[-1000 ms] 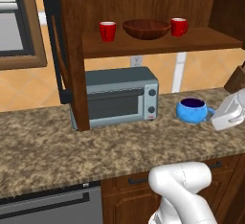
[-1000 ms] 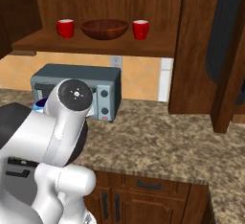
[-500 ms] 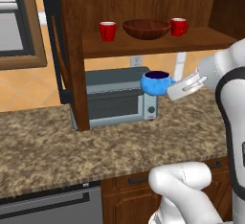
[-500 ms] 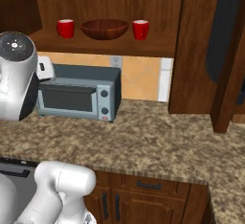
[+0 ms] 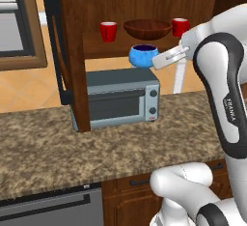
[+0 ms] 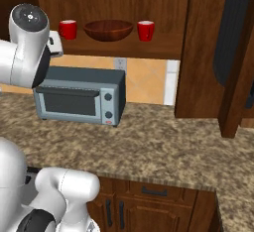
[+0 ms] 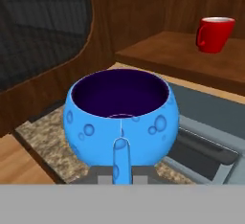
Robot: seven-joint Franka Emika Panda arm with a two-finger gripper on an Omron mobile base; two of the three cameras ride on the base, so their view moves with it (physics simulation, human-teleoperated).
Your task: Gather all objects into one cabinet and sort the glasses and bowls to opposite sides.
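Left base view showed the gripper (image 5: 157, 61) pinching the blue cup (image 5: 143, 55) by its handle, holding it upright in the air just above the grey toaster oven (image 5: 118, 97) and level with the front edge of the cabinet shelf (image 5: 111, 48). On that shelf stood a red mug (image 5: 108, 31), the brown wooden bowl (image 5: 147, 28) and a second red mug (image 5: 180, 27), left to right, apart from one another. "FRANKA" was printed down the arm's forearm (image 5: 230, 108). The toaster oven sat on the speckled tabletop (image 5: 58, 157).

Grey toaster oven (image 5: 119, 98) on speckled counter (image 5: 96, 148)
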